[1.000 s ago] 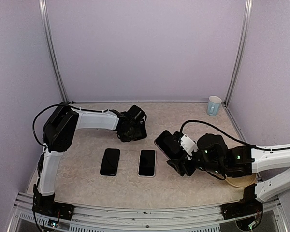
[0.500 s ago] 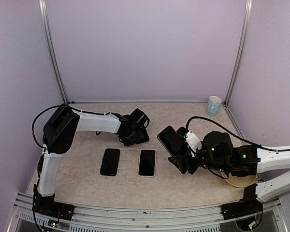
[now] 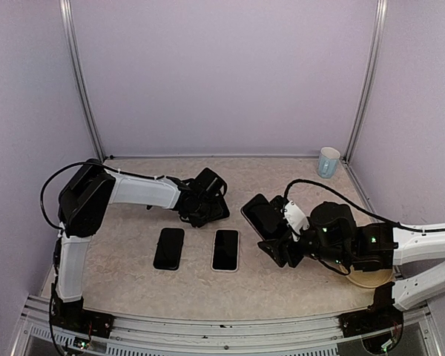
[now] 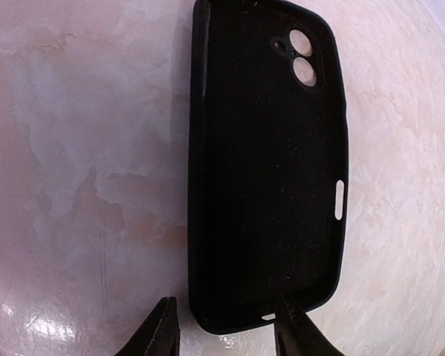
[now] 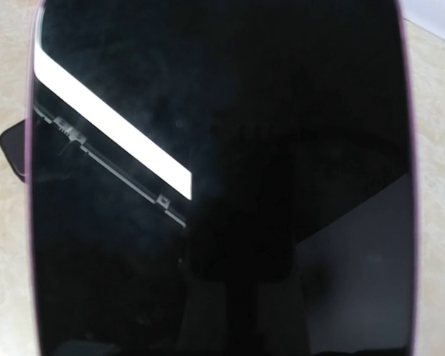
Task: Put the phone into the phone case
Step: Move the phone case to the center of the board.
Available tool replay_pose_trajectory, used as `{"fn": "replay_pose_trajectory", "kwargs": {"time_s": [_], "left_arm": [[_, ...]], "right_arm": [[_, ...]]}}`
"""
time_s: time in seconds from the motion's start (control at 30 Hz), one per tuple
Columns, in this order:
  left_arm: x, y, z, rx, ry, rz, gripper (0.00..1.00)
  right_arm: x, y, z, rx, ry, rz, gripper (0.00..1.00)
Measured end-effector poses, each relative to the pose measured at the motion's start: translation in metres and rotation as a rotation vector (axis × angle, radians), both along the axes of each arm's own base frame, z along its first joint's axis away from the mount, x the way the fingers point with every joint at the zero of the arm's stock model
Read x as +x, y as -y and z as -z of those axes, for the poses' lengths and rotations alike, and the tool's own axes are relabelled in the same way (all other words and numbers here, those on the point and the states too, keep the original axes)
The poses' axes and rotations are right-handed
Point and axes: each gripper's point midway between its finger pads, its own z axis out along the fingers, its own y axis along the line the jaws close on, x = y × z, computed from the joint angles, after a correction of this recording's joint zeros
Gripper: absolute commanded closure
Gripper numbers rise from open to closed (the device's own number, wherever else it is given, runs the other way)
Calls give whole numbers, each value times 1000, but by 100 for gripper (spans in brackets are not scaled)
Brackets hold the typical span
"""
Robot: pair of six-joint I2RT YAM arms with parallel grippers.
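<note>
Top external view, starting closest to the arm bases: a white-rimmed handset lies flat on the table, and that's our marker. Just left of it, side by side and not touching, sits an all-black slab of the same shape.

Right of the handset and a touch beyond, the right gripper has the phone pinched between its fingers, lifted clear of the table and tilted. On the right wrist camera the phone's glossy dark screen fills almost everything, with a thin pinkish rim down its edges. The fingers themselves don't show there. Well right of the handset, a tan disc peeks out from under the right arm.

Now beyond the handset and slightly left: the left gripper hangs low over the table. Its wrist camera shows the phone case lying flat, hollow side up, camera cutouts at the far end. The two fingers are spread apart at the case's near end, clamping nothing. Whether one brushes the case, I can't tell.

Farthest of all, way back and right of the handset, a pale blue cup stands by the back wall.
</note>
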Motion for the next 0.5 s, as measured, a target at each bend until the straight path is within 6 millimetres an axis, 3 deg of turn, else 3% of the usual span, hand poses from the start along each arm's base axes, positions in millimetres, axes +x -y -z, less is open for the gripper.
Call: {"fn": "replay_pose_trajectory", "kwargs": {"time_s": [0.5], "left_arm": [[13, 31, -7, -48, 60, 114, 53]], "right_arm": [[2, 2, 1, -16, 10, 12, 69]]}}
